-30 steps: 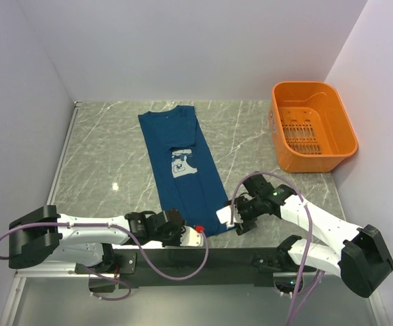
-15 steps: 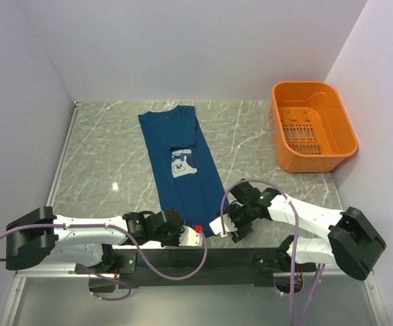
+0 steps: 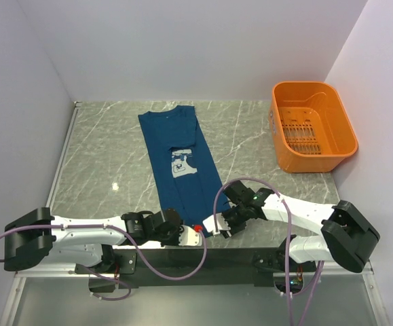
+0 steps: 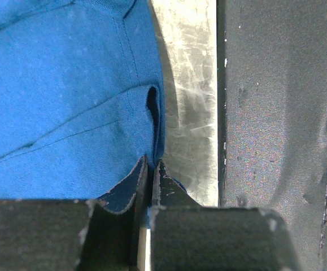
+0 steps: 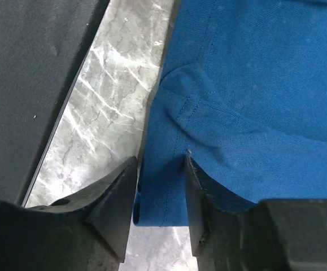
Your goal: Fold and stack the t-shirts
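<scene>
A dark teal-blue t-shirt [image 3: 182,183] lies on the marble table [image 3: 108,156], folded lengthwise into a long strip, its pale grey print [image 3: 180,164] facing up. My left gripper [image 3: 193,232] sits at the strip's near end. In the left wrist view [image 4: 151,167] its jaws are shut on the hem corner of the shirt [image 4: 67,101]. My right gripper [image 3: 214,225] is at the near right corner. In the right wrist view [image 5: 160,160] its jaws stand apart, with the hemmed edge of the shirt [image 5: 253,101] lying between them.
An orange plastic basket [image 3: 344,134] stands at the back right, against the right wall. A black strip [image 3: 237,257] runs along the table's near edge, just to the near side of both grippers. Walls close the table at the left, back and right.
My right gripper has moved left along the near edge to the shirt's near right corner, and the hem now lies between its jaws. The left gripper has barely moved.
</scene>
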`<action>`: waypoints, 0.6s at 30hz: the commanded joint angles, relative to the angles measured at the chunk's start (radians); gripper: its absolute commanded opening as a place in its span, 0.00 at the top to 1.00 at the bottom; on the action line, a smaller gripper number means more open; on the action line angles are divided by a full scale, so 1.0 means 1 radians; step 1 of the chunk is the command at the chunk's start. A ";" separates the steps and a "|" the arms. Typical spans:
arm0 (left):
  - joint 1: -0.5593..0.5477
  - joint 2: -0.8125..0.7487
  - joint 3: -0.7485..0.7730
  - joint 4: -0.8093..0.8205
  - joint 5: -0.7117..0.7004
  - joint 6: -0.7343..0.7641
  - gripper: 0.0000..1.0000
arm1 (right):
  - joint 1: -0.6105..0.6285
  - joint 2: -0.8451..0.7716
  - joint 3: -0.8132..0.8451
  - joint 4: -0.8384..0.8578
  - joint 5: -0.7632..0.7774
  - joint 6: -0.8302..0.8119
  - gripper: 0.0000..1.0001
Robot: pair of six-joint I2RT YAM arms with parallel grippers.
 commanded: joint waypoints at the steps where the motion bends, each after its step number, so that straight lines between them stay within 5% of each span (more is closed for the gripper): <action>1: -0.003 -0.030 -0.003 0.009 0.015 -0.003 0.99 | 0.008 0.043 -0.020 0.022 0.092 0.033 0.56; 9: -0.003 -0.039 -0.005 0.006 0.025 0.002 0.99 | 0.008 0.054 -0.011 0.045 0.132 0.134 0.71; 14: -0.002 -0.039 -0.005 0.008 0.030 0.005 0.99 | 0.005 0.064 0.004 0.082 0.163 0.209 0.96; 18: 0.001 -0.054 -0.006 0.014 0.033 0.000 0.99 | -0.007 0.034 0.042 0.034 0.108 0.217 1.00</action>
